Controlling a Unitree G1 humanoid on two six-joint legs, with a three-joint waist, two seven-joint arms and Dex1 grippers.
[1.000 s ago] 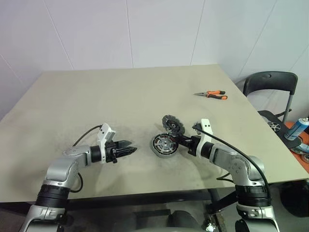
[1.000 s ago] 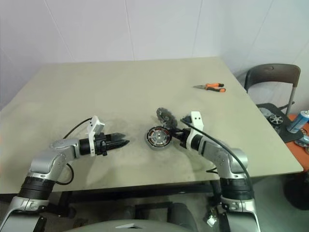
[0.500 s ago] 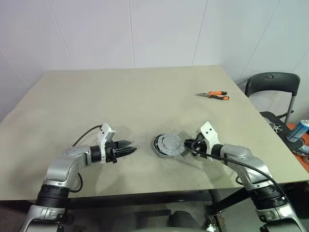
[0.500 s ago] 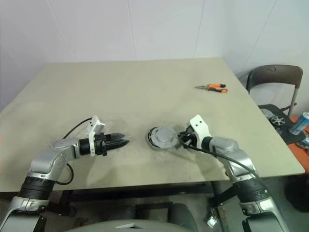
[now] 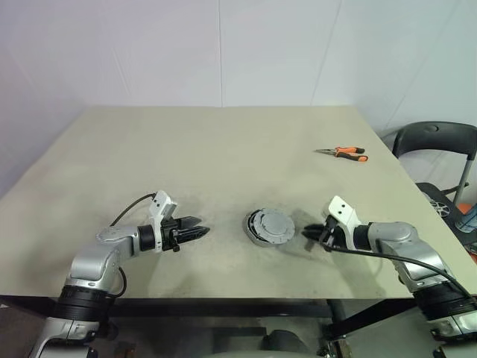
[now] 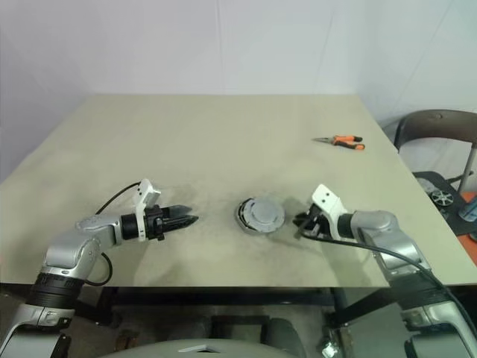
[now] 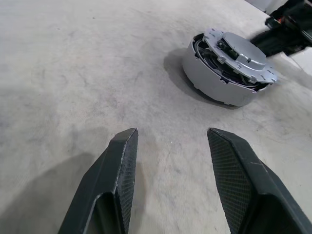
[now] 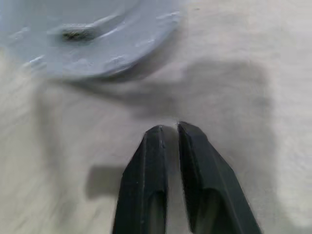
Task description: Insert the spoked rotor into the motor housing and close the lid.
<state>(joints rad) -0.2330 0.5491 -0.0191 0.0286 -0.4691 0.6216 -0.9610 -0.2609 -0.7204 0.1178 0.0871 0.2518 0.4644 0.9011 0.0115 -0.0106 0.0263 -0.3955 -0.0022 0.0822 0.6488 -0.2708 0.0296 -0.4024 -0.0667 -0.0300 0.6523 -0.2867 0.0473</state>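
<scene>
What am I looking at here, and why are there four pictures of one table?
This is a two-armed robot at a beige table. The two wide pictures come from cameras in its head, looking down over its arms. The other two come from a camera on each wrist, looking along that arm's black jaws.

In the middle of the table lies a round grey metal motor housing with a dull grey notched lid on top; in the left wrist view the lid looks slightly tilted. Far back on the right lie orange-handled pliers.

The left gripper hangs beside the housing, jaws apart, holding nothing. The right gripper is on the other side, jaws nearly together, also empty.
</scene>
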